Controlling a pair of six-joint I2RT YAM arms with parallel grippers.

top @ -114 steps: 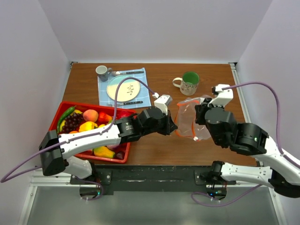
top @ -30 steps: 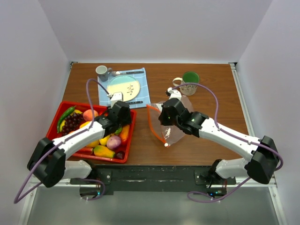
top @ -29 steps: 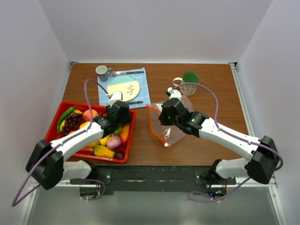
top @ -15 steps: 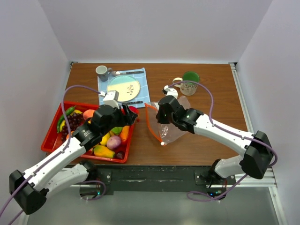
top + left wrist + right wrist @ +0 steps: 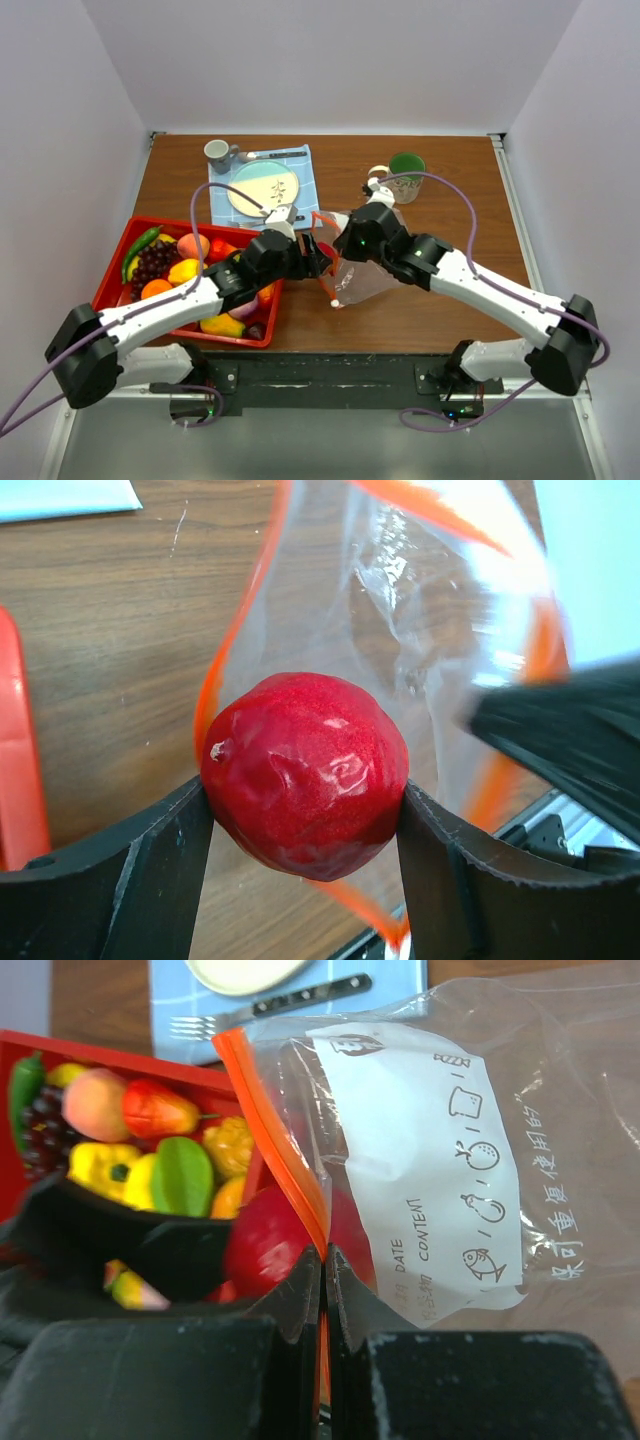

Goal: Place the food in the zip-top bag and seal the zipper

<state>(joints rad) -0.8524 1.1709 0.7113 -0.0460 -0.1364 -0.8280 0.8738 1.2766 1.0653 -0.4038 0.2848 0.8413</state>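
- The left gripper (image 5: 303, 798) pinches a red fruit (image 5: 300, 745) at the zip-top bag's (image 5: 480, 1070) open mouth.
- The right gripper (image 5: 323, 1260), pressed together, pinches the zipper (image 5: 270, 1120).
- The red tray (image 5: 120, 1058) holds the remaining food (image 5: 180, 1175).

White panel (image 5: 400, 1145) on zip-top bag (image 5: 560, 1050) showing printed words "DATE" and "CONTENT", lettering running sideways in right wrist view. Row of small pictograms sitting beside them, fish and bread slice among them. Line of East Asian characters running along panel edge, not reading clearly.
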